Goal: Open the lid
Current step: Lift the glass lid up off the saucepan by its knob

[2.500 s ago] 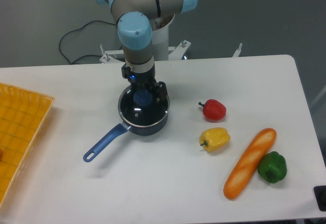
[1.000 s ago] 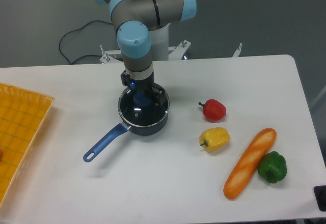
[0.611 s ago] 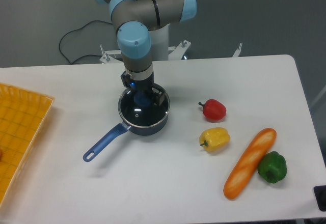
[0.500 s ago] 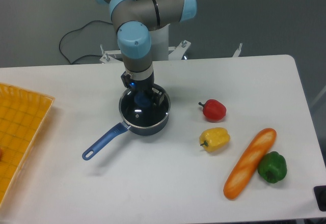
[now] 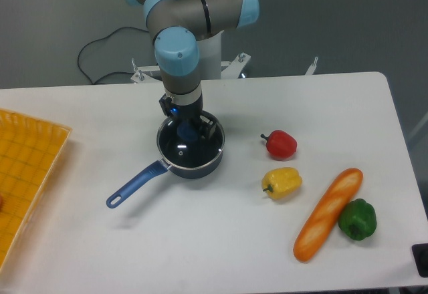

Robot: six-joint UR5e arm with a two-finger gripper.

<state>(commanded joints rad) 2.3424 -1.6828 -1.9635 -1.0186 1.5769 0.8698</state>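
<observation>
While the gripper point(image 5: 188, 129) sits down on the lid point(image 5: 190, 144), fingers closed on its blue knob point(image 5: 186, 131), the lid rests on the pan point(image 5: 194, 162). Judgement: lift straight up, slowly, grip firm; any tilt likely drags the pan.

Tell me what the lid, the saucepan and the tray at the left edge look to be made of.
Lid: clear glass, glossy; the pan's dark inside shows through, with light glints. Its blue knob looks like plastic.
Saucepan: probably enamelled or coated metal, dark blue with a smooth sheen.
Tray: likely translucent orange plastic with a moulded grid pattern.
</observation>
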